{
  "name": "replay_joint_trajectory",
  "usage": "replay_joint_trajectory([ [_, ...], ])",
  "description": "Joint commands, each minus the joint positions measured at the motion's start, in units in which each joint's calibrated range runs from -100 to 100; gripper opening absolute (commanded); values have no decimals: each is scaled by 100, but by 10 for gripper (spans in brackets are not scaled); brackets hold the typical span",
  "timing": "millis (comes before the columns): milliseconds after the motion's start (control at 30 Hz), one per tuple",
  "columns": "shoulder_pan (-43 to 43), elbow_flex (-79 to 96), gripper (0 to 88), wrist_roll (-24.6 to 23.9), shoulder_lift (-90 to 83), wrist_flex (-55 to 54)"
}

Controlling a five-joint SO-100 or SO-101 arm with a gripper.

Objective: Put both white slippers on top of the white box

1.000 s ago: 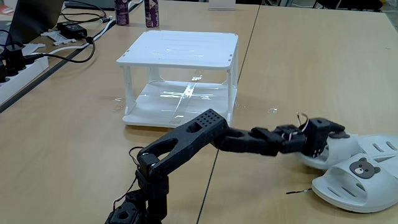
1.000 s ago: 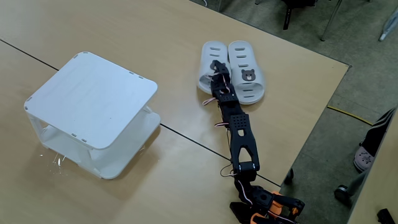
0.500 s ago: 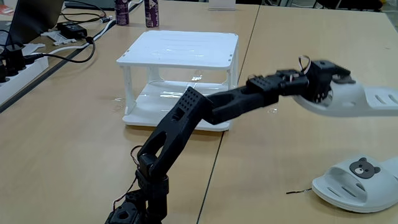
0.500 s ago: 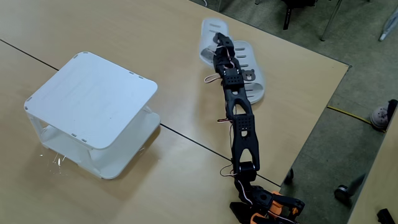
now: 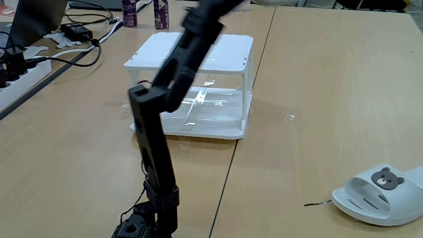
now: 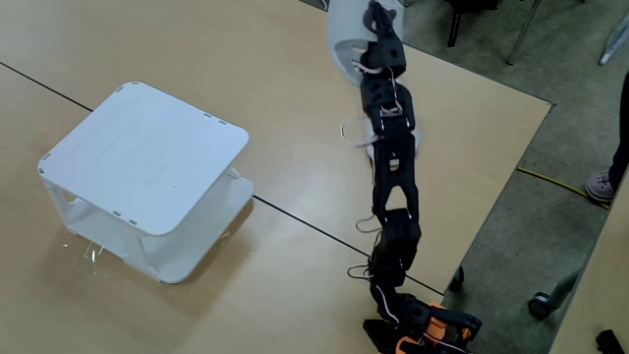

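The arm (image 6: 393, 187) stands raised high, and in a fixed view its gripper (image 6: 376, 22) is clamped on one white slipper (image 6: 346, 34), held up in the air near the top edge of the picture, well apart from the white box (image 6: 142, 157). The other slipper (image 5: 383, 194) lies flat on the wooden table (image 5: 330, 99), bear badge facing up, far to the right of the box in a fixed view. The box's glossy top (image 5: 228, 49) is bare.

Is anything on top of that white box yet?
No. The white box has a bare top panel in both fixed views. Its lower shelf, seen through the sides, looks bare too.
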Motion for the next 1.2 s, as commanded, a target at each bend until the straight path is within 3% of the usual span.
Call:
replay_joint_trajectory([
  [0, -393, -292, 8, 42, -579, 40],
  [267, -1701, 637, 8, 42, -537, 23],
  [733, -5064, 1512, 8, 42, -537, -11],
  [1000, -5311, 1593, 8, 42, -394, -20],
  [1167, -5311, 782, 8, 42, 464, -37],
])
